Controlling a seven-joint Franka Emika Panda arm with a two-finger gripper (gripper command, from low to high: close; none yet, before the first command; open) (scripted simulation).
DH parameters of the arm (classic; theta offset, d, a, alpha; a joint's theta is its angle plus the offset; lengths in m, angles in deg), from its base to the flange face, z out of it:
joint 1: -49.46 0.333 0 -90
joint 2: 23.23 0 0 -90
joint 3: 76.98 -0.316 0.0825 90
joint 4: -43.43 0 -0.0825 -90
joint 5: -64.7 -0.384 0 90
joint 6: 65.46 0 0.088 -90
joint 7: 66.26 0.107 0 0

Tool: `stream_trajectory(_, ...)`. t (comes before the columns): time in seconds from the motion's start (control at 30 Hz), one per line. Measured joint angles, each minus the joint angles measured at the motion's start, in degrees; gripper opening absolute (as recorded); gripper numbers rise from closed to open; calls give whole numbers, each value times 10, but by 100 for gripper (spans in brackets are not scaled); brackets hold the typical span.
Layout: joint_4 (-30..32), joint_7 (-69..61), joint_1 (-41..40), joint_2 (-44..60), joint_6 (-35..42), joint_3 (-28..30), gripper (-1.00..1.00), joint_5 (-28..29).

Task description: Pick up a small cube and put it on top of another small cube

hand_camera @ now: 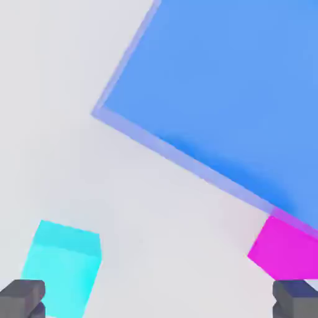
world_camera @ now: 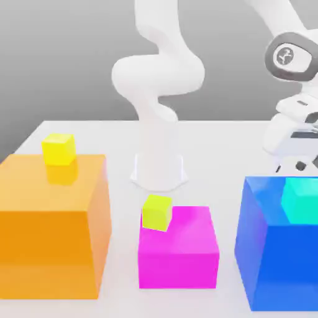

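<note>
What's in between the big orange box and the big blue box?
The pink box with a little yellow-green cube on it, in the exterior view.

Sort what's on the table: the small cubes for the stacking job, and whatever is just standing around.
For the job:
yellow small cube
yellow-green small cube
cyan small cube

Just standing there:
orange block
magenta block
blue block

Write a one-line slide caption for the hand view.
Open gripper above the white table, cyan cube near one fingertip, blue block and magenta block ahead.
</note>
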Motion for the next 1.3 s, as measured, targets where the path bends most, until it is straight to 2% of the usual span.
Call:
stream_trajectory(0.33, 111, 107, 27, 55, -248, -20, 0, -95)
stream_trajectory(0.43, 132, 149, 25, 61, -284, -24, 0, -75)
stream_trajectory(0.67, 116, 185, 22, 85, -289, -22, 0, -35)
stream_trajectory(0.9, 103, 237, 25, 118, -304, -2, 0, 35)
stream_trajectory(1.07, 98, 286, 47, 147, -322, 36, 0, 103)
stream_trajectory(1.3, 94, 364, 111, 191, -358, 131, 0, 212)
